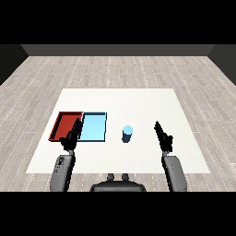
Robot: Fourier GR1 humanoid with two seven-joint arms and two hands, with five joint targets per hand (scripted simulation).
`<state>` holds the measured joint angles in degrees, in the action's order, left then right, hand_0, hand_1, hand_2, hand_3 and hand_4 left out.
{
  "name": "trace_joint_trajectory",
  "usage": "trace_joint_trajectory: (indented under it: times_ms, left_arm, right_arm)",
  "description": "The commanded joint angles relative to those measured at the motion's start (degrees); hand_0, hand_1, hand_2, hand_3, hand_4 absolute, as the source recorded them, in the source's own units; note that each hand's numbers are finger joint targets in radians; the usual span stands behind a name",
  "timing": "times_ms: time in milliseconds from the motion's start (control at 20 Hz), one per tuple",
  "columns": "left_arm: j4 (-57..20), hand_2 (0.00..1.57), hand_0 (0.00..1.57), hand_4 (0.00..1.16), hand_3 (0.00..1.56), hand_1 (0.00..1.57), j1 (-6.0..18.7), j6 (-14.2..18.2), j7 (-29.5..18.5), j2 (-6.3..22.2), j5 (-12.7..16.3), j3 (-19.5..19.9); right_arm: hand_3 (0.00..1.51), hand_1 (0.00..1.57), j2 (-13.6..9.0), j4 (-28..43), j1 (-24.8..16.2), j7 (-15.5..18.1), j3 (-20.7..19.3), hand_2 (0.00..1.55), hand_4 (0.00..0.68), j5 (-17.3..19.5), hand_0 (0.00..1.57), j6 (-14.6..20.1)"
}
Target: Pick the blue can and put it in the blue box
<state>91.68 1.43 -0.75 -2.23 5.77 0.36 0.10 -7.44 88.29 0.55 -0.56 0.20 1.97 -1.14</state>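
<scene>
Blue can (127, 133) upright on desk (138, 101), just right of blue box (94, 127) — untouched. Right hand (162, 135) near, fingers straight (holding nothing). Approach from side, curl around middle — keep can upright.

Blue can (127, 133) stands upright between light blue tray (94, 127) and right robot hand (162, 136)

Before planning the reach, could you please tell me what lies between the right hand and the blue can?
Nothing: in the head view only bare white table separates the right hand from the blue can.
</scene>
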Motion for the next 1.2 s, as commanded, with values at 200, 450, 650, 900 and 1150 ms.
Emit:
trace_joint_trajectory:
  times_ms: [200, 450, 650, 900, 1150]
  left_arm:
    - [-2.39, 0.0, 0.0, 0.0, 0.0, 0.0, -1.29, -0.68, 1.61, -0.87, -1.51, -0.45]
    - [4.04, 0.0, 0.0, 0.0, 0.0, 0.0, -1.36, -2.16, -16.44, -5.3, 4.76, 1.15]
    - [-1.27, 0.0, 0.0, 0.0, 0.0, 0.0, -1.06, -4.55, -21.95, -4.41, 6.38, 3.4]
    - [-3.19, 0.0, 0.0, 0.0, 0.0, 0.0, -0.16, -3.34, -23.55, -4.99, 4.91, 2.58]
    - [3.53, 0.0, 0.0, 0.0, 0.0, 0.0, -4.97, -2.84, -19.85, -5.68, 6.27, -0.38]
  right_arm:
    - [0.0, 0.0, 3.83, 1.55, 1.87, -0.84, 0.83, 0.0, 0.0, 1.98, 0.0, 3.0]
    - [0.0, 0.0, 6.97, 5.28, 3.01, 12.02, -0.08, 0.0, 0.0, -7.91, 0.0, -3.39]
    - [0.0, 0.0, 5.48, 4.19, 1.66, 15.2, -0.89, 0.0, 0.0, -9.86, 0.0, -6.22]
    - [0.0, 0.0, 7.36, 2.52, 2.97, 15.29, 1.18, 0.0, 0.0, -8.81, 0.0, -4.47]
    - [0.0, 0.0, 6.92, -0.13, 2.32, 17.11, 0.39, 0.0, 0.0, -8.13, 0.0, -4.66]
